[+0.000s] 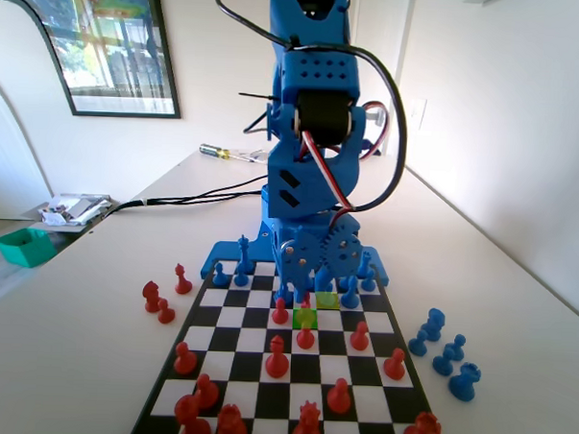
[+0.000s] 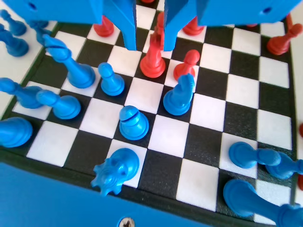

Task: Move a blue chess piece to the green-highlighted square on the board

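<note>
Red pawns (image 1: 277,357) nearest; green-highlighted square (image 1: 305,318) tinted in fixed view; gripper (image 2: 149,40) jaws narrow, empty.

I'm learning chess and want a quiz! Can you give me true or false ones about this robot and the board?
1. The end effector is holding a blue piece. False: its jaws stand apart with nothing gripped.
2. Some blue pieces stand off the board, on the table. True.
3. The green-highlighted square is at the board's near end in the fixed view. False: it lies towards the far end, close to the blue arm.
4. A green box is at the left of the fixed view. True.
5. Every piece on the board is blue. False: red pawns stand there too.
</note>
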You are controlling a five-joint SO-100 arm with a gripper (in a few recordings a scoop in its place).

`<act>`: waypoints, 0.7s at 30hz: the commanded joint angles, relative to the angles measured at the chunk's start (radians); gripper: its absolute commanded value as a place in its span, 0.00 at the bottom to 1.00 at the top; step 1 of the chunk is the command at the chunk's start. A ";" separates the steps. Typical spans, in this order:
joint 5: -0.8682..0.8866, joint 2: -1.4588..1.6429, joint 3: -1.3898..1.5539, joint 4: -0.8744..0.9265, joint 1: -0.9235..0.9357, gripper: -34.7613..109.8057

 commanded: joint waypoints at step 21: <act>-0.023 -0.012 -0.015 -0.034 0.011 0.31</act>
